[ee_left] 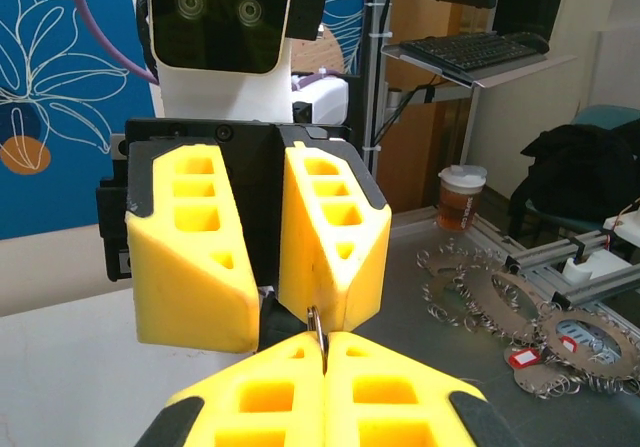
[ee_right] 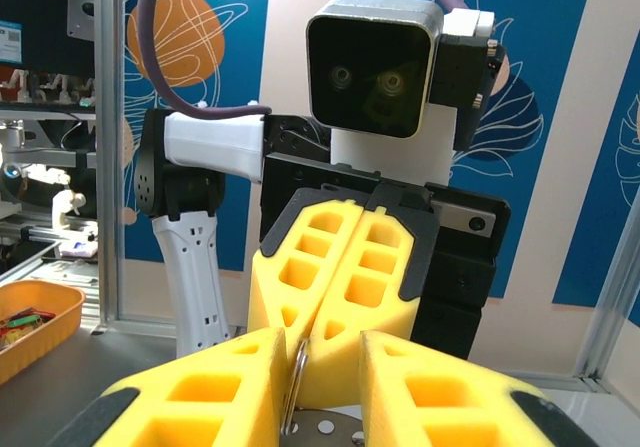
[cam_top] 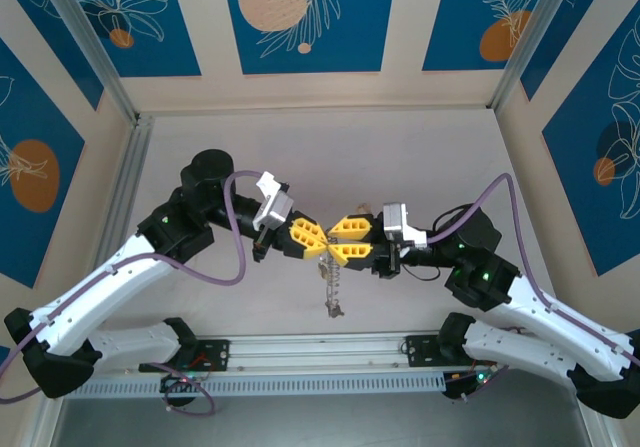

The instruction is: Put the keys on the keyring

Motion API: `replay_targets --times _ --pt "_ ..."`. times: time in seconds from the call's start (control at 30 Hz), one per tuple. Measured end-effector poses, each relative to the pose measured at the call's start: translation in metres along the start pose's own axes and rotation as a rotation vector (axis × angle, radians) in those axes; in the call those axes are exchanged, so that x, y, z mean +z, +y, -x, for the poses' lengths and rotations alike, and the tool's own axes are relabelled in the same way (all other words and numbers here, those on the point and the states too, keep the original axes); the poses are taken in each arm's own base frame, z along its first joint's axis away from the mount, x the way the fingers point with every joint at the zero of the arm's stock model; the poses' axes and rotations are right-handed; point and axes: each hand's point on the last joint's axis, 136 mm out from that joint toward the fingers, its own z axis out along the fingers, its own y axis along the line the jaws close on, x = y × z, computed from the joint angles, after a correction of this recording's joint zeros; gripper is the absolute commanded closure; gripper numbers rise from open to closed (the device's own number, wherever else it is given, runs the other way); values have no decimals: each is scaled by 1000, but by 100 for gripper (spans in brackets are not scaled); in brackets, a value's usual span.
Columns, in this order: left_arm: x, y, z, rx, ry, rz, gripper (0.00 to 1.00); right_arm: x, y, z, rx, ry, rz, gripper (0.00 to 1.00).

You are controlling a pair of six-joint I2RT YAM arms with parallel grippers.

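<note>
In the top view we see both arms meeting mid-frame, well inside the pale bench (cam_top: 400, 157). Open surface runs above them to the back wall and out to the aluminium side rails (cam_top: 120, 192), and a long aluminium rail (cam_top: 320, 352) marks the near edge at the bottom.

The yellow-fingered left gripper (cam_top: 318, 243) is clamped tight on the large thin silver-grey metal keyring (ee_left: 317, 325). The right gripper (cam_top: 336, 241) faces it tip to tip. Its jaws stand partly apart, with the keyring's wire in the gap, close against one finger and not pinched.

The top view gives us the bunch of small silvery metal keys (cam_top: 332, 292) just below the fingertips; it hangs in the air above the bench.

The left wrist view adds a grey surface (ee_left: 420, 337) at lower right carrying more loaded key hoops (ee_left: 590, 347), and a lidded cup (ee_left: 462, 192). The right wrist view adds an orange tray (ee_right: 35, 317) at lower left.

Blue flower-patterned wall panels (cam_top: 300, 17) surround the bench.
</note>
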Motion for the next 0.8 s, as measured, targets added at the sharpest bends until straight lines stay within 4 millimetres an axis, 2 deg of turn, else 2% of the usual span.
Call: replay_targets --times 0.47,0.57,0.73,0.8 --pt "0 1 -1 -8 4 7 100 -4 0 -9 0 42 -13 76" --pt "0 1 -2 -10 6 8 100 -4 0 -12 4 54 -14 82" --pt "0 3 -2 -9 7 20 100 -4 1 -14 6 62 -3 99" --pt "0 4 -2 -9 7 24 100 -5 0 -15 7 63 -7 100"
